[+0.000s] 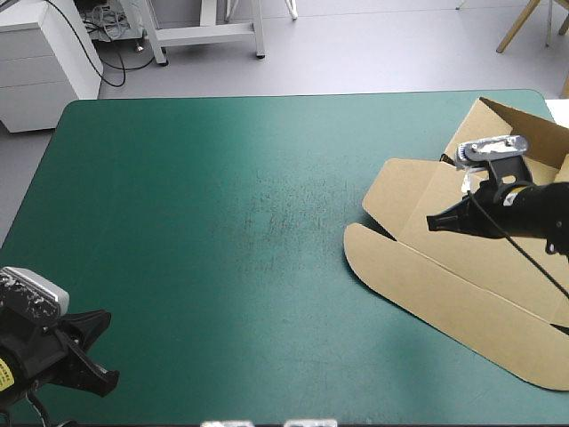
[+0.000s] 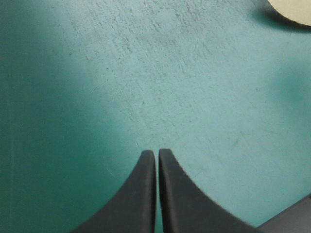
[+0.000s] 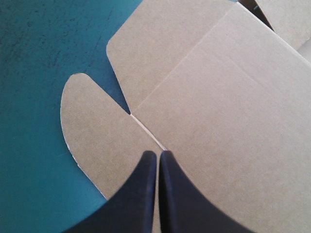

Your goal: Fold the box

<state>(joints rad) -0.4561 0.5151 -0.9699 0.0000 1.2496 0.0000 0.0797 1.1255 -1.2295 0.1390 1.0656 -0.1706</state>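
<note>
**A robotics lab workstation**

A table with a teal-green cover stands on a bare grey floor. In the upper left of the high view are a white drawer cabinet and loose cables, with a white metal stand at top centre. The left gripper and right gripper work over the table.

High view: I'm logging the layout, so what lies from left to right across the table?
Left tool → bare teal-green cover → brown box, with the right tool over it.
</note>
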